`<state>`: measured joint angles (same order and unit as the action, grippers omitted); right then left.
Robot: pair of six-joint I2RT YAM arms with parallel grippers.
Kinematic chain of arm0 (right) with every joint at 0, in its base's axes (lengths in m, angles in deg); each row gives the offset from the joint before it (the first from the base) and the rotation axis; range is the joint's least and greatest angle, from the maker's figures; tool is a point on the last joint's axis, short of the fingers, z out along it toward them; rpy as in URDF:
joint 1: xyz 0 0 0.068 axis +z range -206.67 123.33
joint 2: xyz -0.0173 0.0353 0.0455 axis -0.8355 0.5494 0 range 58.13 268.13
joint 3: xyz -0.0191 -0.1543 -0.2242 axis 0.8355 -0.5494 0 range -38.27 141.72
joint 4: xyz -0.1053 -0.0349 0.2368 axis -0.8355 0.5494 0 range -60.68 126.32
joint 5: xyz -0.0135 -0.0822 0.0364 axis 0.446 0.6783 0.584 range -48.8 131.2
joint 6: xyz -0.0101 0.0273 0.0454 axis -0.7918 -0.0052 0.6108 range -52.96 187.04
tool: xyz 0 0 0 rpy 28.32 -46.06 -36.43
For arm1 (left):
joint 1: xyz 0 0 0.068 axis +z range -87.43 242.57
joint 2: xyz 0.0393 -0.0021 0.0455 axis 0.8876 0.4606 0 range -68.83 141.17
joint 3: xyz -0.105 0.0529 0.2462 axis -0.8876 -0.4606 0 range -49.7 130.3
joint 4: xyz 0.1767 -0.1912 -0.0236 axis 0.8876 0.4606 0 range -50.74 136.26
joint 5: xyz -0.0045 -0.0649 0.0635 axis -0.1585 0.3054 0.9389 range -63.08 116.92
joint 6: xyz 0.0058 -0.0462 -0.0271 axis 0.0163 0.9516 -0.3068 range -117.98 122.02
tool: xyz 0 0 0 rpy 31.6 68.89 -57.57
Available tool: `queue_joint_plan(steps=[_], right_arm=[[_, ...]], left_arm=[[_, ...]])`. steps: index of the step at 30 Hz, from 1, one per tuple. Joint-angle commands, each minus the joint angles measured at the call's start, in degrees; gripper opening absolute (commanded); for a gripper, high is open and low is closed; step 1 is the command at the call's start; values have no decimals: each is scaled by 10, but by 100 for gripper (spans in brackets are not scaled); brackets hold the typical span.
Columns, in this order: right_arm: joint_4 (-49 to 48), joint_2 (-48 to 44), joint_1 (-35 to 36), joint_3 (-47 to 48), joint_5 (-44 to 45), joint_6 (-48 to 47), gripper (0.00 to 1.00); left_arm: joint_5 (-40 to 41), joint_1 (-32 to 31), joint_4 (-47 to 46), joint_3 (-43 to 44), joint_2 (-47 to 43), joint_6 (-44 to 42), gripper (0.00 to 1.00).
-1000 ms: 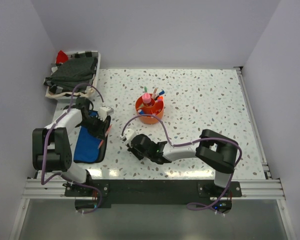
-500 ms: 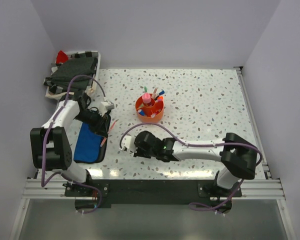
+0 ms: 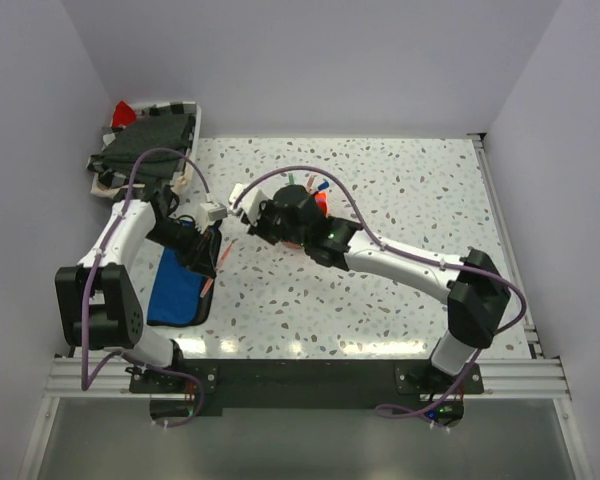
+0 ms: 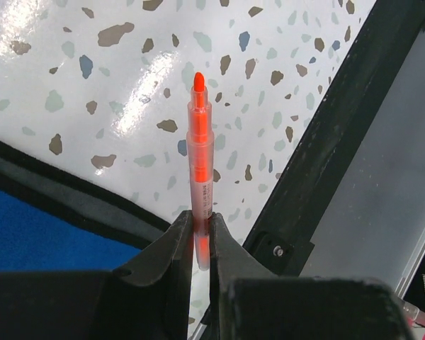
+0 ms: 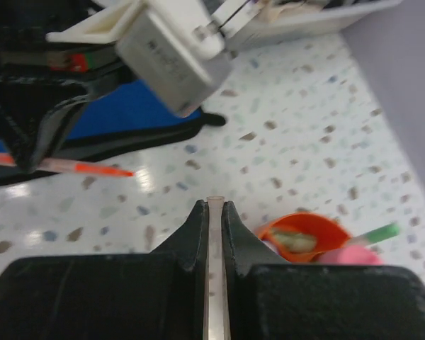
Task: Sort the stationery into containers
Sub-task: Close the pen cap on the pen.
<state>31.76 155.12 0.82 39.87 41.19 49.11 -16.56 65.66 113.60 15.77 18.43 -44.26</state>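
The left end effector [image 4: 198, 225] and right end effector [image 5: 214, 207] are pinched closed.

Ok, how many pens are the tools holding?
2: an orange pen in the left tool beside the blue pouch, a thin pale one in the right tool near the orange organiser.

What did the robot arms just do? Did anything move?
The right claw swung from low near the front of the table up beside the orange organiser. It is shut on a thin pale stick. The left claw rose a little way and still holds its orange pen. The blue pouch and organiser stayed put.
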Motion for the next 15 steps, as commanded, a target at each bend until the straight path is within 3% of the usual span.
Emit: queue_joint_plan(steps=[1, 2, 8, 12, 15], right_arm=[[-103, -64, -11, -53, -49, -189, 0], [-111, -98, -11, -100, -61, -260, 0], [-127, -220, 4, -247, -70, -458, 0], [-125, -270, 19, -294, -47, -539, 0], [-61, -300, 20, -284, -31, -577, 0]], left_arm=[[-48, 2, 12, 17, -15, -20, 0], [-50, 0, 12, 18, -13, -22, 0], [-106, -4, 11, 48, 2, -28, 0], [-176, -38, 11, 66, 37, -1, 0], [-208, -90, 11, 62, 34, -6, 0]])
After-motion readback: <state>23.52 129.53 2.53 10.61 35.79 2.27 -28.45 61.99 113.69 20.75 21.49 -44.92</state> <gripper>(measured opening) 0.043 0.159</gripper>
